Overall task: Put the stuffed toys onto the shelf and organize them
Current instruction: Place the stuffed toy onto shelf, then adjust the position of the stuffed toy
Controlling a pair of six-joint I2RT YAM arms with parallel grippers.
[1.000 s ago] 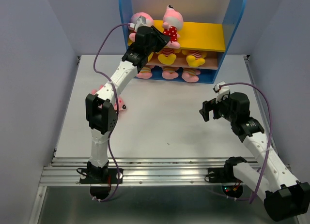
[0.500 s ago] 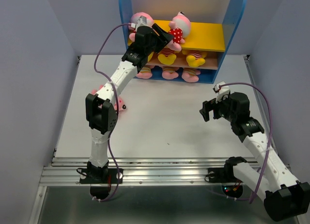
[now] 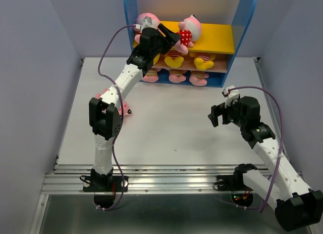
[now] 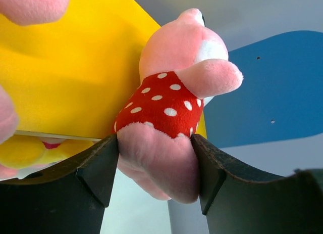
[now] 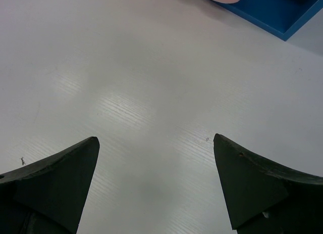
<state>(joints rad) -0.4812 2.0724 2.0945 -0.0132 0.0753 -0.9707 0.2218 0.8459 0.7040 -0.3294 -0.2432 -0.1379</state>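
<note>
Snugly between fingers (image 4: 96,168) of the left gripper (image 4: 154,139), the red-dotted pig (image 4: 166,100); actual grip unclear.

White table (image 3: 176,135) bears the shelf (image 3: 218,38) and 1 pink toy (image 3: 124,113); stuffed toys (image 3: 176,76) occupy its 3 boards.

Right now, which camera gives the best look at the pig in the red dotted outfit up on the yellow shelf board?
The left wrist view: the pig fills the picture, its legs inside the left gripper. The top external view shows it small, tipped over on the yellow board. The right wrist view misses it.
</note>
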